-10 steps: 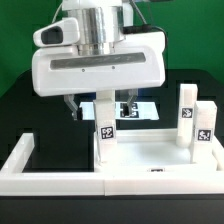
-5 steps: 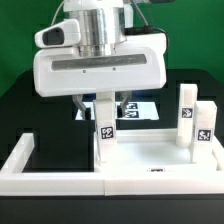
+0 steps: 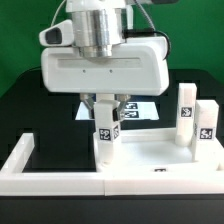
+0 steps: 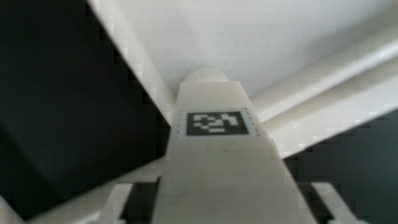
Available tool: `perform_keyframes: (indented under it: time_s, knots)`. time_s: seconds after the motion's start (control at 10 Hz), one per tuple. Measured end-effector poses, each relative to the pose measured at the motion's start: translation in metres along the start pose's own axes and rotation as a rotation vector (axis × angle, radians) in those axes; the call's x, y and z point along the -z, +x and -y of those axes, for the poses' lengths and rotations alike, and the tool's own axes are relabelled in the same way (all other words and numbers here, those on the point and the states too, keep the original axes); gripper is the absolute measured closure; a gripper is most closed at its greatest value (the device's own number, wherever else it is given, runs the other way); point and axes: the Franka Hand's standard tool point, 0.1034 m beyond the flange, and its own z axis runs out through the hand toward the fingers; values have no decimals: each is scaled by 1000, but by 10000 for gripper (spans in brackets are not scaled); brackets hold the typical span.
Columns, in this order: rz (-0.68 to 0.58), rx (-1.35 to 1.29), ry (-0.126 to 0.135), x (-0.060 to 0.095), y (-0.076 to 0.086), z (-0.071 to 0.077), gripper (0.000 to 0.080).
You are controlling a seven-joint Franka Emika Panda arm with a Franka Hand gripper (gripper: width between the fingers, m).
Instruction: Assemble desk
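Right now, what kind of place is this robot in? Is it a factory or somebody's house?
Probably neither: it looks like a robot test lab. The white arm works over a black table with a low white wall around it, and the little white legs carry black-and-white square tags for cameras to read.

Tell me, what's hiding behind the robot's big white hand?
Behind the gripper you can see a bit of the marker board on the black table. The gripper covers the rest of the board. Between its fingers it holds a tagged leg on the desk panel.

Two upright legs block exterior view's right; panel middle open.
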Motion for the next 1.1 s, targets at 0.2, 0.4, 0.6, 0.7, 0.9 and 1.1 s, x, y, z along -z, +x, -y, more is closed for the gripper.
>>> perform_keyframes:
  time_s: [0.2,0.4,0.6,0.7,0.9,1.1]
  knots:
    - [-5,-407,23,-1,0,-1,513]
    - [15,-775,65,-2,-1,0,511]
    - [20,-772,71,-2,-1,-1,452]
    - [21,-770,70,-3,-2,-1,316]
    - [22,-312,55,-5,-5,4,187]
    - [14,-232,53,-5,-3,2,161]
